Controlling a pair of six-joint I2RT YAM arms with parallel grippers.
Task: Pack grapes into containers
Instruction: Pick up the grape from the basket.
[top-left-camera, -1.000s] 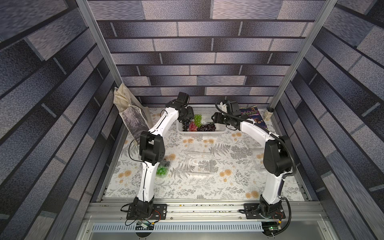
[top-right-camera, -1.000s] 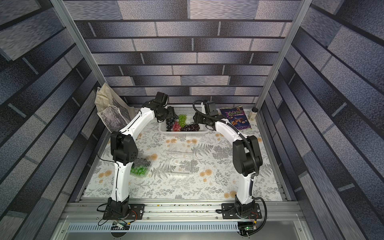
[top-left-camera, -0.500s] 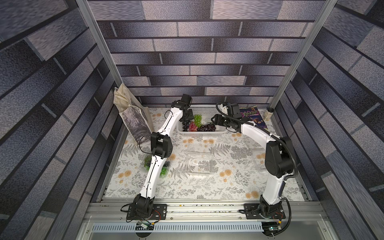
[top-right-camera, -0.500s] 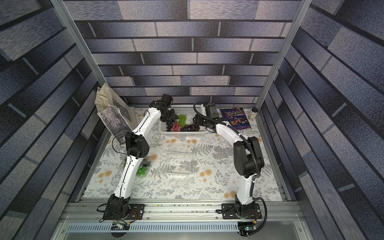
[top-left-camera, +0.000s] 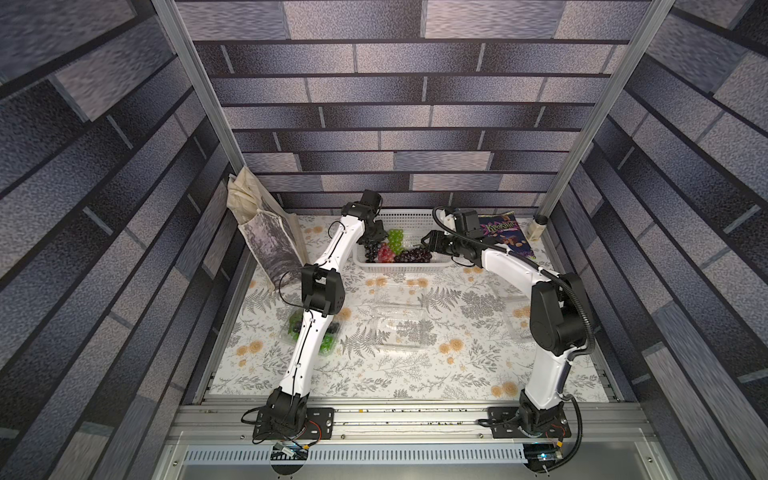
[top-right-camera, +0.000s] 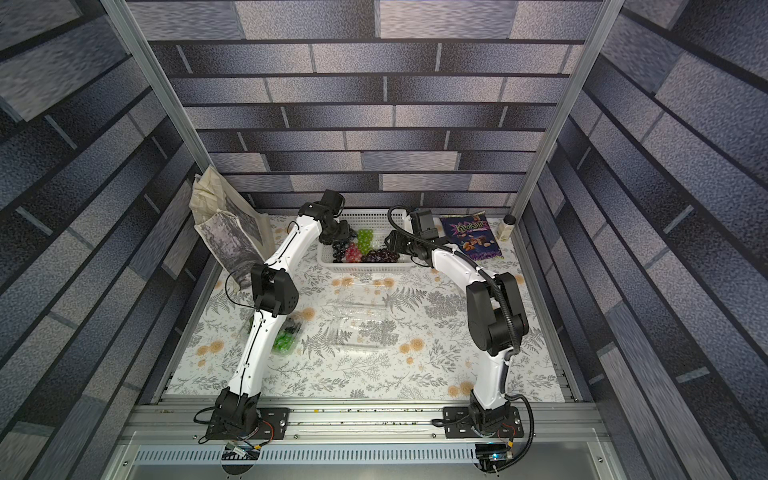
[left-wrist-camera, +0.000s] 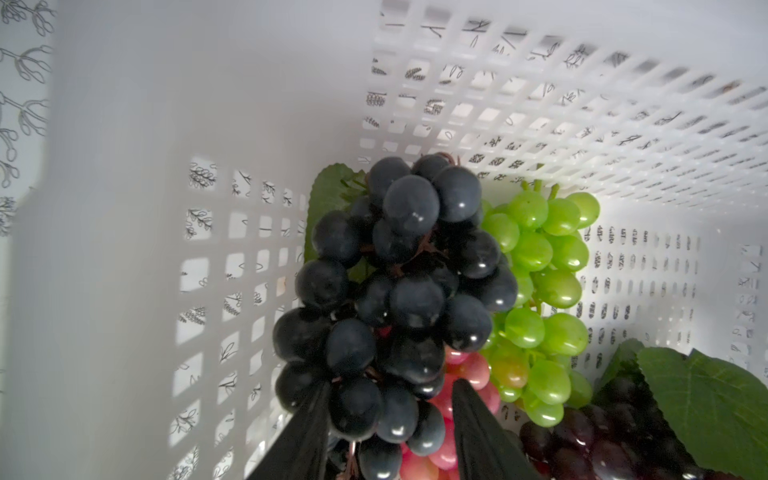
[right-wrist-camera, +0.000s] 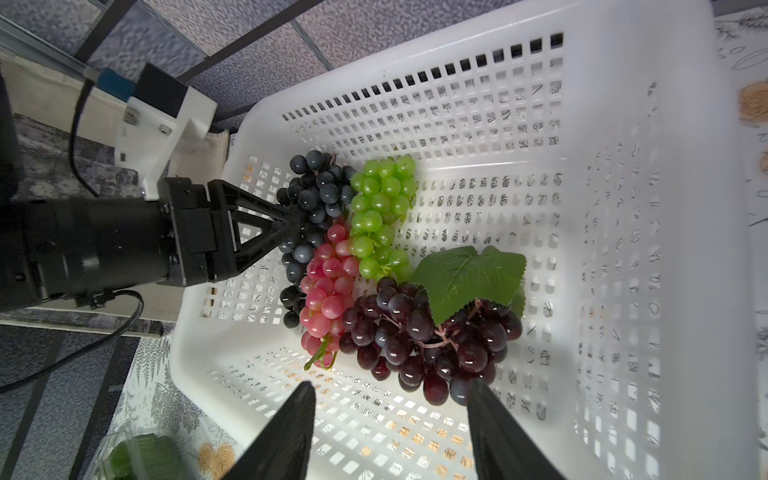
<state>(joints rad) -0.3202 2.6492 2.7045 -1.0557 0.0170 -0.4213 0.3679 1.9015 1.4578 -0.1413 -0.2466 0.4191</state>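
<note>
The left jaws (formerly wider) are closing on black bunch (left-wrist-camera: 399, 286).

1. We saw a white perforated basket (right-wrist-camera: 623, 208) sitting on the floral worktop (right-wrist-camera: 752, 104).
2. Four grape bunches lay together inside it: a black bunch (right-wrist-camera: 316, 195), a green bunch (right-wrist-camera: 380, 208) touching it, a red bunch (right-wrist-camera: 328, 286) and a dark purple bunch (right-wrist-camera: 415, 332) with a green leaf (right-wrist-camera: 469, 276) on it.
3. The left pincer (right-wrist-camera: 291, 226) extended over the basket's rim, its fingertips still apart at the black bunch.
4. The right pincer (right-wrist-camera: 390, 384) hung over the basket floor, its fingers spread and empty, with one fingertip just beside the dark purple bunch.
5. Outside the basket we made out a clear container (right-wrist-camera: 137, 453) with blurred green contents.
</note>
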